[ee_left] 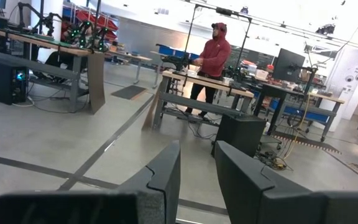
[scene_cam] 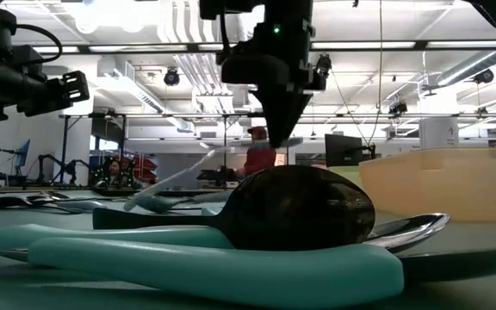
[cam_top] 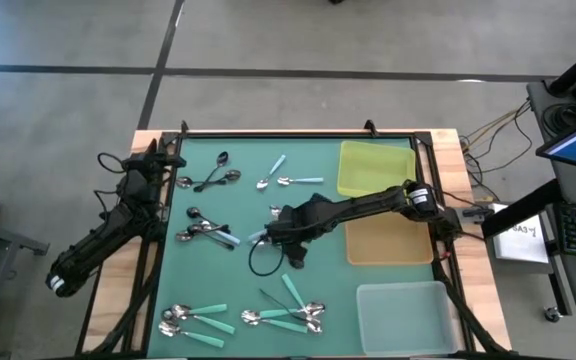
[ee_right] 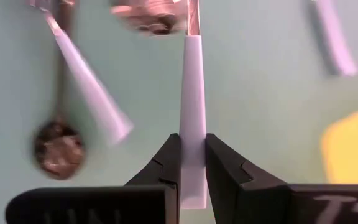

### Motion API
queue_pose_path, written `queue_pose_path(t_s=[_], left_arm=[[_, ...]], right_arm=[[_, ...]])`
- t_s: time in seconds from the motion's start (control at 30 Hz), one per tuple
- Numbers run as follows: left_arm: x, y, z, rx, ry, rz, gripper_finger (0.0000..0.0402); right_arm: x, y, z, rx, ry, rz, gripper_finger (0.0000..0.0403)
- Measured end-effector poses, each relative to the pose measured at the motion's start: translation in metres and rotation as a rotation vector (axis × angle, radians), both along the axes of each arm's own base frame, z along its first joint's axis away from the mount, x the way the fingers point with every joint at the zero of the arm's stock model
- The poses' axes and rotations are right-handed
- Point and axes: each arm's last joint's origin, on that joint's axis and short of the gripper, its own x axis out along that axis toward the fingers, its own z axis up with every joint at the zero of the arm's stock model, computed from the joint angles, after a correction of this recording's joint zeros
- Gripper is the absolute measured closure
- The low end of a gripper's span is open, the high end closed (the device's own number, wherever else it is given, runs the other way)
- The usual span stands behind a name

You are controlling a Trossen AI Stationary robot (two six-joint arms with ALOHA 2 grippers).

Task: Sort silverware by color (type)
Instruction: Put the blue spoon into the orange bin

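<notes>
The right gripper (cam_top: 271,232) reaches over the middle of the green mat (cam_top: 253,275), and its two dark fingers (ee_right: 166,163) are clamped on the pale blue handle of a spoon (ee_right: 192,130). In the right wrist view the handle runs straight out between the fingers, and its silver bowl is cut off at the picture's edge. In the low view the same gripper (scene_cam: 278,138) hangs above the mat with the spoon (scene_cam: 179,176) slanting down from it, lifted clear at the held end.

The left gripper (cam_top: 171,160) waits at the far left edge of the table (cam_top: 143,145), pointed out into the room; its fingers (ee_left: 166,177) stand a little apart with nothing between them. Past them a person in a red hooded top (ee_left: 211,59) stands at a workbench.

The other spoons lie in small groups on the mat: dark-handled ones (cam_top: 213,175) at far left, light blue ones (cam_top: 290,178) at far centre, a mixed bunch (cam_top: 206,232) at left centre, and teal-handled ones (cam_top: 196,318) along the near side, with more (cam_top: 290,312) beside them. On the right sit a yellow tray (cam_top: 376,168), an orange tray (cam_top: 390,243) and a clear tray (cam_top: 403,315), far to near.
</notes>
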Motion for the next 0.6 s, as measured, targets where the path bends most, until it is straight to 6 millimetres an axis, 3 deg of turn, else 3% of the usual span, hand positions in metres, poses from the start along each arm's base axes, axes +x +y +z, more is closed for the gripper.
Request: queue_pose_path(t_s=[0.27,0.6], left_arm=[[0.000,0.000,0.000,0.000,0.000,0.000,0.0318],[0.000,0.000,0.000,-0.001,0.000,-0.001,0.0318]], right_arm=[[-0.021,-0.010,0.017,-0.095,0.198,-0.033,0.0369],[-0.046,-0.005,0.020,0.036,0.264,-0.008,0.0369]])
